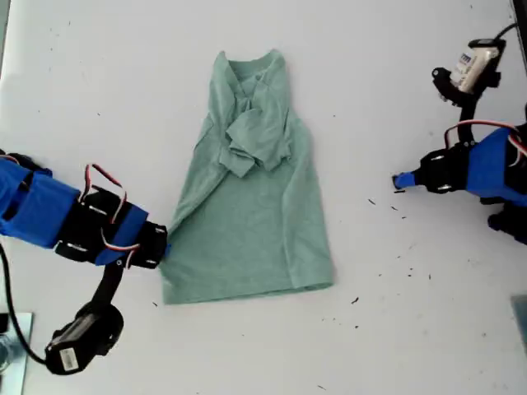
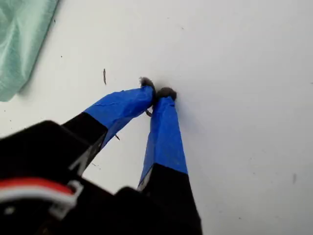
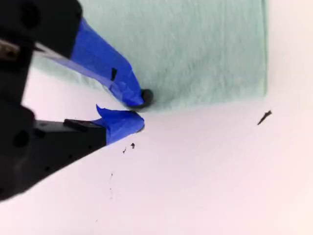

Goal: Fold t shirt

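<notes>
On the white tabletop (image 1: pixel 99 90) our t shirt (image 1: pixel 251 222) lies partly folded; my second gripper (image 3: pixel 139 113), jaws slightly parted, meets its edge, while my first gripper (image 2: pixel 157 92), jaws clenched empty, stands well apart.

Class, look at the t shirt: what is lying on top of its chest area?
On the t shirt, its own sleeves are folded inward and bunched below the collar. The chest fabric beneath that bunch is covered, so it cannot be seen. Neither claw rests on top of it.
</notes>
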